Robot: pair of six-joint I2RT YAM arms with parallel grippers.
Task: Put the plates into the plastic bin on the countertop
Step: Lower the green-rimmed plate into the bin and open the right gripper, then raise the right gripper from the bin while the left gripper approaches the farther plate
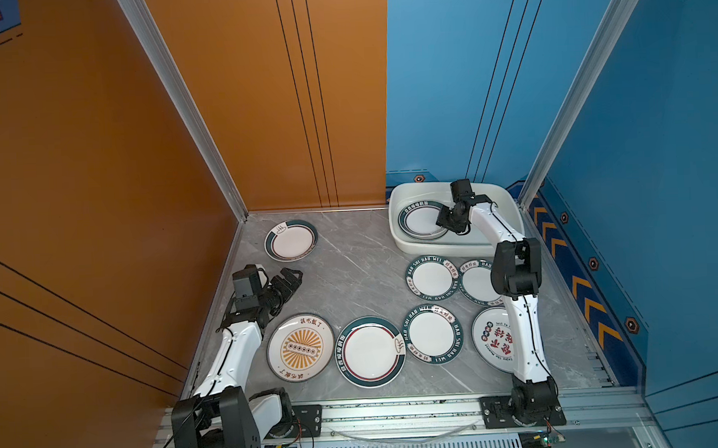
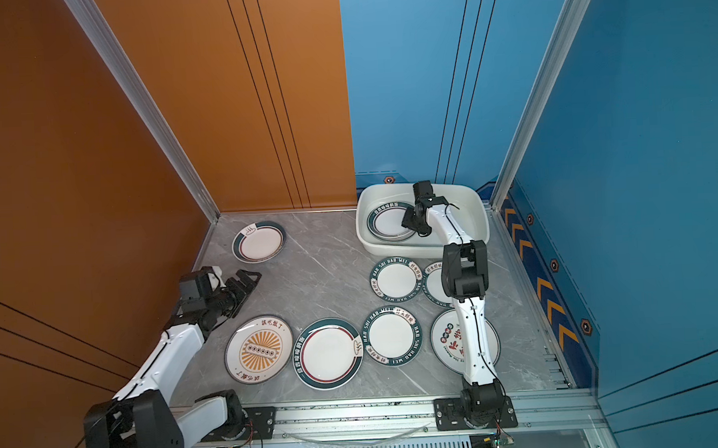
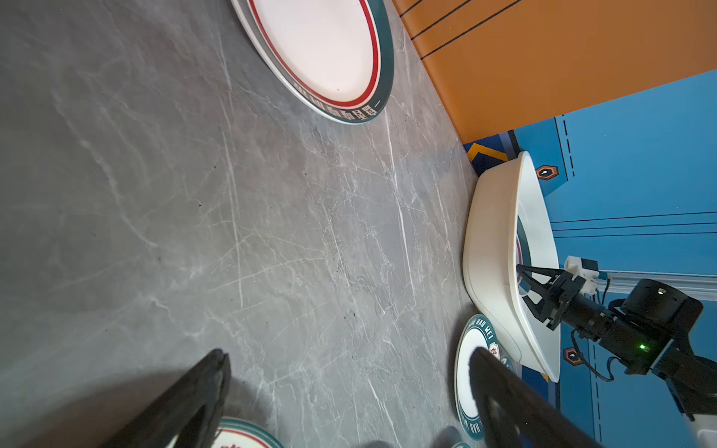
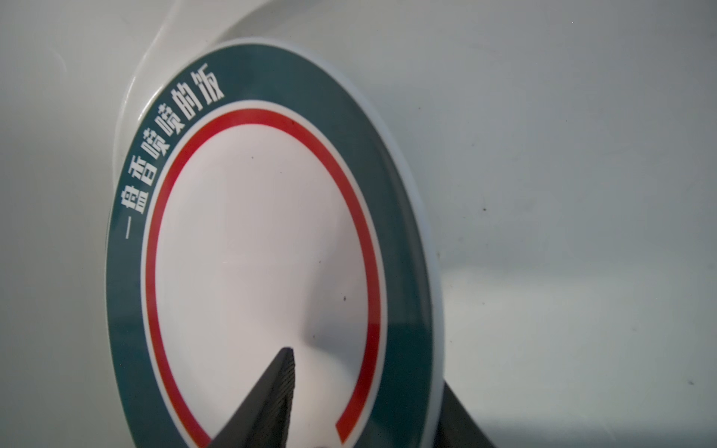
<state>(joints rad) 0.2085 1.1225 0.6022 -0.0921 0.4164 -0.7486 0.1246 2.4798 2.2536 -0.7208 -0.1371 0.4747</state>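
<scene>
green-rimmed plate [image 1: 421, 221] lies in the plastic bin [image 1: 433, 246] in a top view, the right gripper [image 1: 440, 222] over its edge; a careless lift could snag that rim. in the left wrist view the left gripper [image 3: 349, 352] hangs spread above the countertop [image 3: 271, 232]. in the right wrist view the right jaws stand parted astride the glossy plate, red ring inside a lettered green band.

Eight plates in sight: three green-rimmed red-ring plates [image 1: 370, 352], three HAO SHI HAO WEI plates [image 1: 433, 333], one sunburst plate [image 1: 300, 347], one red-character plate [image 1: 489, 336]. One bin [image 1: 433, 249]. Two tools: left tool [image 1: 293, 273], right tool [image 1: 440, 221].
</scene>
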